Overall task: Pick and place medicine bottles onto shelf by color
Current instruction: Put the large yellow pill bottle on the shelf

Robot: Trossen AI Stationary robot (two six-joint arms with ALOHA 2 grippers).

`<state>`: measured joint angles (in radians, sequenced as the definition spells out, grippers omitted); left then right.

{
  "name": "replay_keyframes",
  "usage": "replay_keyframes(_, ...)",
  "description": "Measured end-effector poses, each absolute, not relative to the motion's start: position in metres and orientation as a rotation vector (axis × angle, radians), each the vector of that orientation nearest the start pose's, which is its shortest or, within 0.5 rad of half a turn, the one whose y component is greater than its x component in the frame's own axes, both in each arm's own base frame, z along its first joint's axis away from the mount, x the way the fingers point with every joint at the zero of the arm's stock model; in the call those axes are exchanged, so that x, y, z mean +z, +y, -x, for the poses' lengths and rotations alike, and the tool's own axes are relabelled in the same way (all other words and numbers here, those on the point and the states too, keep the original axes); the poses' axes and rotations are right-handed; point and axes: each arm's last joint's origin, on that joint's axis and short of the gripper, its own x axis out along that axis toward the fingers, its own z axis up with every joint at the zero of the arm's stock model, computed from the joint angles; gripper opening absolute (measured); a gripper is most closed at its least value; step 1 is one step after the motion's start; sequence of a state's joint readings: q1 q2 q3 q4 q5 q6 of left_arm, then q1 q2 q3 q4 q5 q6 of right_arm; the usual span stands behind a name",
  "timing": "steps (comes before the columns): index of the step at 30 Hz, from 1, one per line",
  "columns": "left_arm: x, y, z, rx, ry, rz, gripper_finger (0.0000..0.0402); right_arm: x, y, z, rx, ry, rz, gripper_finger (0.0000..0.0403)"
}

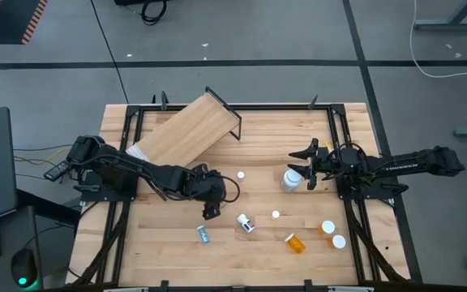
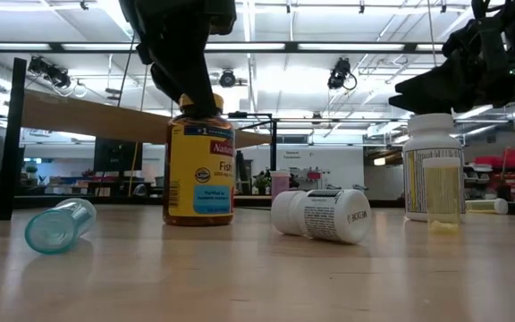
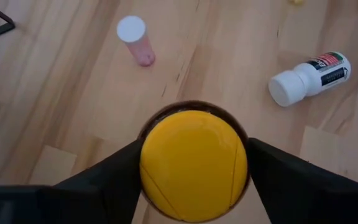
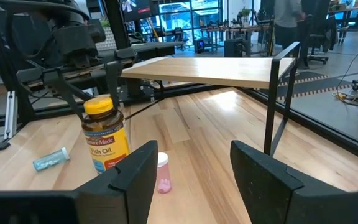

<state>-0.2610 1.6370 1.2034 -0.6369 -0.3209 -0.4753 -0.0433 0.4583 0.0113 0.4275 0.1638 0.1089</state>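
Butcher-block desk [image 1: 177,251] carried scattered bottles, with the shelf [image 1: 186,130] standing near its far edge; the left gripper [image 3: 194,163] was down over the upright fish oil jar [image 2: 200,161] near the desk's middle, fingers [image 3: 114,171] flanking the yellow lid [image 3: 194,165], though whether they already pinched it I could not tell; the step looked like the pick; next would come a firm squeeze, a lift, and a carry to the shelf; the right gripper [image 4: 191,165] waited with jaws apart and nothing between them by the desk's right edge beside a white bottle [image 2: 432,165].
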Motion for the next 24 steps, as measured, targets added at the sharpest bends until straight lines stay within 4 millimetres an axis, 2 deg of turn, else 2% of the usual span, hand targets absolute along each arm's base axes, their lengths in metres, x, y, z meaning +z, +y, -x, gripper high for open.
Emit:
replay_keyframes(6,0.236,-0.07,-0.323,0.306,0.972,0.121,0.0221,0.167,-0.01,-0.126,-0.208,0.008,-0.107,0.021)
replay_keyframes(13,0.237,-0.06,-0.326,0.335,0.965,0.136,0.022,0.166,-0.01,-0.126,-0.208,0.01,-0.107,0.021)
replay_keyframes(16,0.24,-0.059,-0.324,0.335,0.955,0.139,0.0232,0.166,-0.01,-0.126,-0.208,0.01,-0.107,0.021)
replay_keyframes(19,0.255,-0.058,-0.319,0.325,0.903,0.159,0.0237,0.166,-0.01,-0.126,-0.208,0.011,-0.107,0.021)
replay_keyframes(24,0.284,-0.054,-0.3,0.309,0.826,0.188,0.022,0.166,-0.01,-0.126,-0.208,0.011,-0.107,0.021)
